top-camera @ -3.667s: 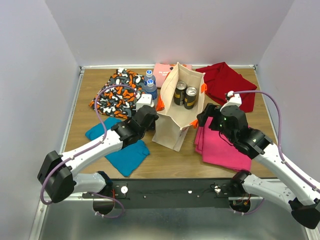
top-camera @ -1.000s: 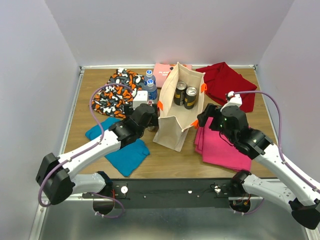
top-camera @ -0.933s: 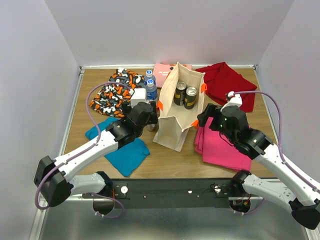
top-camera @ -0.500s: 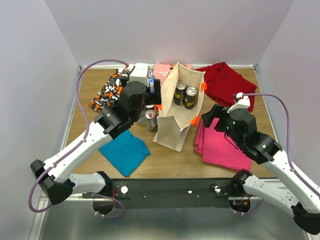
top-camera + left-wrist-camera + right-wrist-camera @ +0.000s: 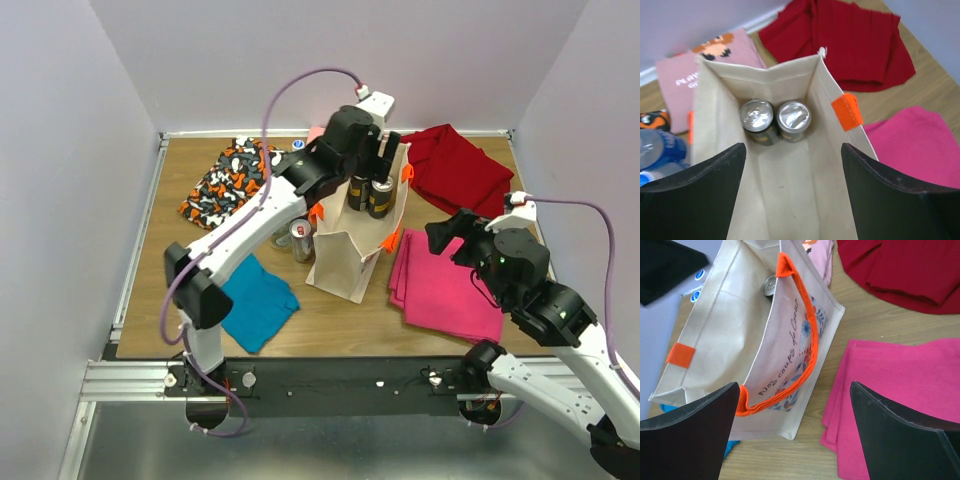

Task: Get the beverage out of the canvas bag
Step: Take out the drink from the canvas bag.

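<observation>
The canvas bag (image 5: 340,255) stands upright at mid-table, with two cans (image 5: 369,192) side by side in its far end. A third can (image 5: 299,238) stands on the table just left of the bag, with bottles (image 5: 660,149) farther back on that side. Folded cloths ring the bag: a far-left cloth (image 5: 225,182), a near-left cloth (image 5: 255,298), a near-right cloth (image 5: 442,292), a far-right cloth (image 5: 462,165) and a rear cloth (image 5: 685,75) just behind it. The left gripper (image 5: 792,149) hangs above the bag's mouth.

We record a wooden table (image 5: 150,300) bearing the upright bag (image 5: 340,265), a can (image 5: 300,238) just beside it, bottles (image 5: 662,147), and a red cloth (image 5: 455,165), magenta cloth (image 5: 440,290), teal cloth (image 5: 258,300) and patterned cloth (image 5: 225,180).
</observation>
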`<state>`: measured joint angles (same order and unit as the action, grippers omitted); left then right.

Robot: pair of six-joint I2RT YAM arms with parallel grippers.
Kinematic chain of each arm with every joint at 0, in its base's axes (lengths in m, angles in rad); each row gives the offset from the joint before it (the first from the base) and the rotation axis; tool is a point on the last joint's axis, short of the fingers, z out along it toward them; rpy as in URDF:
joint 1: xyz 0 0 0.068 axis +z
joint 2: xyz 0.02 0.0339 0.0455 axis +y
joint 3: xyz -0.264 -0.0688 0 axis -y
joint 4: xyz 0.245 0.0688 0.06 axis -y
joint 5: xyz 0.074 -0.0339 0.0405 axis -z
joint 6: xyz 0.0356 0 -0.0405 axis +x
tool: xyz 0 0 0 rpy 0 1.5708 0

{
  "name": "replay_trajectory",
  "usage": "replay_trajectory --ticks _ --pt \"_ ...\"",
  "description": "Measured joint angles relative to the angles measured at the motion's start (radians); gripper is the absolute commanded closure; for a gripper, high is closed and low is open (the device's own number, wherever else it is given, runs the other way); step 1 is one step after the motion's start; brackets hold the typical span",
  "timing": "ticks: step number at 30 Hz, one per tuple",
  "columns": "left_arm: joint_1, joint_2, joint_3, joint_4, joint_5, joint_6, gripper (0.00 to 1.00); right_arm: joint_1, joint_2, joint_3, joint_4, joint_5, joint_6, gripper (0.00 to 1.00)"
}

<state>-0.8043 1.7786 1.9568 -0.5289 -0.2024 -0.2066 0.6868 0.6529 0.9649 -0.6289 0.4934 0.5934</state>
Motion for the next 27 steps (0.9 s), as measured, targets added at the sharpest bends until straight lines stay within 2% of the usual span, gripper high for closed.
replay_trajectory --ticks 4,10,16,27 --pt "0.000 0.120 0.051 -0.054 0.067 -0.013 0.16 0.000 0.003 0.009 -0.015 0.019 0.008 0.00" --pt "0.000 0.178 0.050 -0.103 0.117 -0.035 0.17 0.000 0.020 0.009 -0.041 0.034 0.014 0.00" --pt "0.004 0.193 0.050 -0.089 0.151 -0.064 0.17 0.000 0.048 0.010 -0.046 0.039 0.017 0.00" --pt "0.005 0.333 0.045 -0.041 0.164 -0.177 0.19 0.000 0.084 0.010 -0.047 0.040 0.018 0.00"
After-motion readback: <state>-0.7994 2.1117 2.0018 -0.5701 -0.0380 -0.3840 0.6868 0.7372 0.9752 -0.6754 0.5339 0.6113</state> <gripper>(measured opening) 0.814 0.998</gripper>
